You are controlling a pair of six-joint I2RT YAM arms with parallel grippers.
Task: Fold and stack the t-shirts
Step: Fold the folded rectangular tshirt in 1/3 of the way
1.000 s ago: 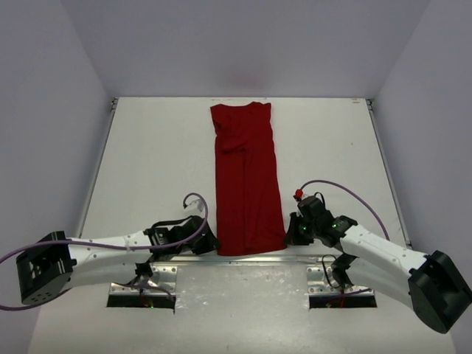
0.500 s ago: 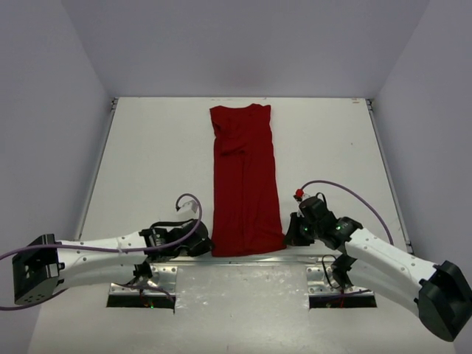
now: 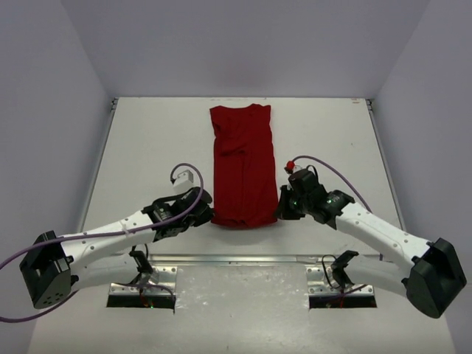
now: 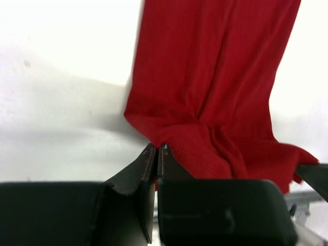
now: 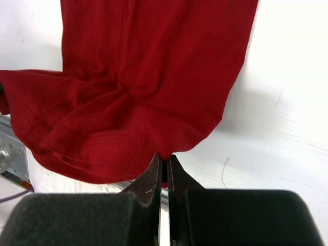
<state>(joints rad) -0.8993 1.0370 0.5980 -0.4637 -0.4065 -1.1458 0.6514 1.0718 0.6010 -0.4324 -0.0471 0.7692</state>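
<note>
**Hem pinched at both near corners, halving fold in hand**

Top view: the dark red t-shirt (image 3: 243,158) lies as a long narrow strip down the middle of the white bench (image 3: 147,147), with its collar at the far end. The left gripper (image 3: 207,214) and the right gripper (image 3: 281,211) sit at its two near corners, one on each side. With the sleeves apparently tucked in, this looks like the fold that brings the hem over toward the collar. The next move calls for both arms to travel away at one pace, keeping the hem level. They would then lay it square on the far end and let go. Plain pale walls (image 3: 59,110) close the bench on three sides, and a metal rail (image 3: 243,258) runs along its near edge.

Left wrist: the jaws are closed tight on the cloth at the hem corner. The fabric (image 4: 215,77) bunches beside them, and beyond that it runs off flat.

Right wrist: these jaws are likewise clamped on a pinch of hem. The hem sags in a curve to one side and seems to hang clear of the bench.
</note>
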